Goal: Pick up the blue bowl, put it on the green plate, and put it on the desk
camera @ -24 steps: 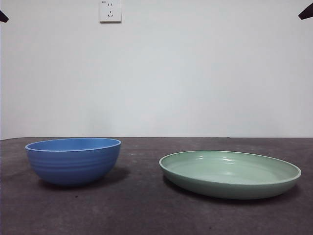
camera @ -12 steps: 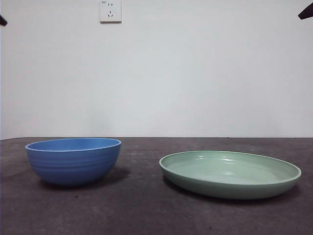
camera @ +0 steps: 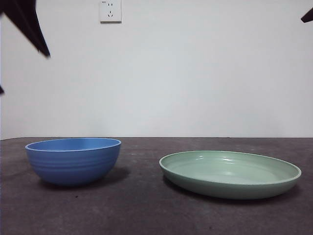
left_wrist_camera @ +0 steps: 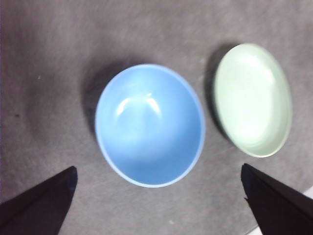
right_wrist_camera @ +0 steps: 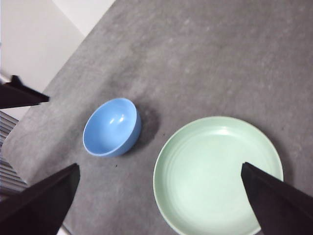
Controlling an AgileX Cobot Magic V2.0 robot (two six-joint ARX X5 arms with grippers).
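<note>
You have the dark grey desk [camera: 146, 215] carrying two things: the blue bowl [camera: 73, 160] at nine o'clock, the green plate [camera: 230, 174] at three o'clock, apart.

The bowl [camera: 73, 160] is set on the desk [camera: 142, 205], left of the plate [camera: 230, 174] and apart from it; the socket [camera: 110, 11] is mounted on the wall behind.

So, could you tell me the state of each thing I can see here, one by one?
blue bowl: upright, empty, on the desk, apart from the plate.
green plate: flat on the desk, empty.
desk: bears the bowl and the plate.
left gripper: open, high above the bowl, holding nothing.
right gripper: open, high above the plate, holding nothing.
wall socket: nothing plugged in.
</note>
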